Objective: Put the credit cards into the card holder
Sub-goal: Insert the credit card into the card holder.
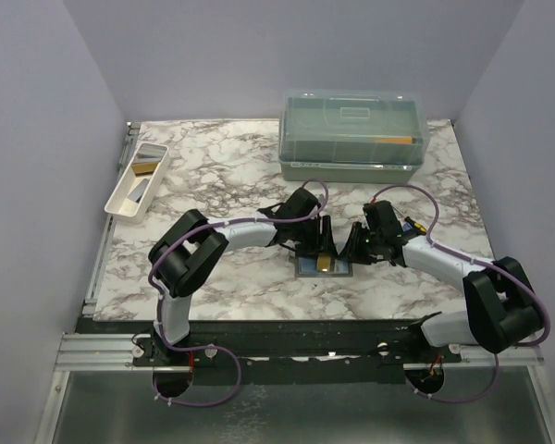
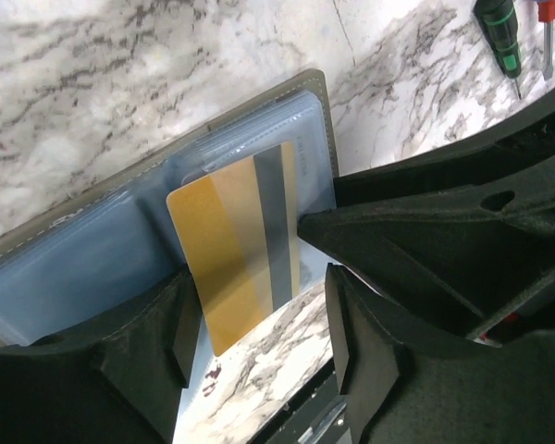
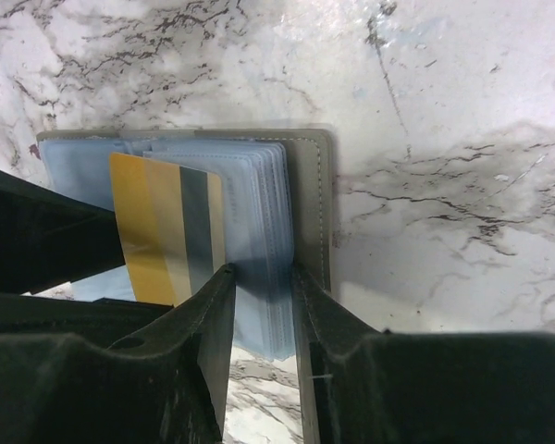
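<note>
The grey-olive card holder (image 1: 307, 268) lies open on the marble between my two grippers, its blue-grey sleeves (image 2: 83, 268) facing up. A gold-orange credit card (image 2: 236, 245) with a grey stripe sits partly inside a sleeve, its near end sticking out. My left gripper (image 2: 259, 338) is open and straddles that end, with a gap on the right side. My right gripper (image 3: 259, 305) is slightly open around the stack of sleeves beside the holder's olive cover (image 3: 313, 185). The gold card (image 3: 162, 231) lies just left of it. Two more credit cards, gold (image 1: 146, 167) and grey (image 1: 141, 191), lie in the white tray.
The long white tray (image 1: 120, 199) stands at the far left. A big clear lidded box (image 1: 354, 134) stands at the back. A green-handled screwdriver (image 2: 499, 32) and a red one (image 2: 546, 14) lie just right of the card holder.
</note>
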You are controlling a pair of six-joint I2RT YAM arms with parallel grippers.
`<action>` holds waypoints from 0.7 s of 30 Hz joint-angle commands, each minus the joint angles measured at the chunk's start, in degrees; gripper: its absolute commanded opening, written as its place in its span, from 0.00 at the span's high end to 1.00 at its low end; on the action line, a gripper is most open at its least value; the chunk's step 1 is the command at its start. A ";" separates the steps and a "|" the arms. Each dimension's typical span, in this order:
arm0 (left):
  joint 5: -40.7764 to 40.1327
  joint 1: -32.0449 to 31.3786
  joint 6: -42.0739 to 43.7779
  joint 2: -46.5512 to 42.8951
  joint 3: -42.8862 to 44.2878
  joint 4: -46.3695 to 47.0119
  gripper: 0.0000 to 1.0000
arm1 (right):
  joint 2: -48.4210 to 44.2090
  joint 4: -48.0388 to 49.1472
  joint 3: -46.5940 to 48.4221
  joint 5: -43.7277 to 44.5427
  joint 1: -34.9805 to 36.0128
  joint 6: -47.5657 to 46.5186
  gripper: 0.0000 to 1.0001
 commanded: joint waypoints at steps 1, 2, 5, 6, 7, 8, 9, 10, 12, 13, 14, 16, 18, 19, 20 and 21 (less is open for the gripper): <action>3.43 1.35 0.68 -4.23 -3.73 -1.84 0.38 | -0.59 -1.42 -1.84 -0.66 0.57 0.31 0.68; 3.49 2.20 0.85 -5.22 -4.32 -1.85 0.38 | -0.64 -1.42 -1.83 -0.84 0.62 0.23 0.68; 3.54 3.54 1.19 -7.22 -5.26 -1.85 0.36 | -0.46 -1.38 -1.67 -1.00 0.62 0.05 0.68; 3.70 3.64 1.23 -7.42 -5.37 -1.85 0.36 | -0.36 -1.30 -1.76 -1.07 0.58 0.05 0.67; 4.02 3.68 1.20 -7.34 -5.38 -1.85 0.36 | -0.30 -1.14 -1.80 -1.21 0.62 0.17 0.67; 4.26 3.73 1.14 -7.22 -5.43 -1.85 0.36 | -0.34 -0.96 -1.90 -1.28 0.61 0.22 0.67; 4.13 3.69 1.10 -7.20 -5.58 -1.85 0.35 | -0.31 -0.83 -2.00 -1.32 0.62 0.27 0.67; 3.91 3.73 1.26 -7.16 -5.64 -1.87 0.35 | -0.26 -0.81 -2.06 -1.42 0.62 0.25 0.67; 4.41 3.68 1.27 -6.42 -5.51 -1.85 0.35 | -0.22 -0.81 -2.17 -1.42 0.62 0.22 0.67; 4.99 3.65 1.09 -5.81 -5.29 -1.80 0.35 | -0.23 -0.81 -2.19 -1.46 0.58 0.16 0.67; 5.41 3.61 0.61 -5.16 -5.13 -1.77 0.35 | -0.29 -0.81 -2.21 -1.45 0.62 0.18 0.67; 5.87 3.32 0.08 -4.09 -4.87 -1.76 0.35 | -0.26 -0.89 -2.17 -1.55 0.56 0.05 0.67; 6.16 2.85 -0.30 -3.26 -4.71 -1.69 0.35 | -0.24 -0.81 -2.25 -1.54 0.61 0.11 0.67; 6.35 2.59 -0.38 -2.77 -4.50 -1.61 0.35 | -0.23 -0.69 -2.22 -1.55 0.57 0.13 0.67; 6.74 2.17 -0.53 -2.21 -4.26 -1.60 0.35 | -0.15 -0.59 -2.22 -1.63 0.56 0.14 0.67; 7.32 1.94 -0.97 -1.33 -3.94 -1.59 0.35 | -0.08 -0.48 -2.26 -1.70 0.60 0.14 0.67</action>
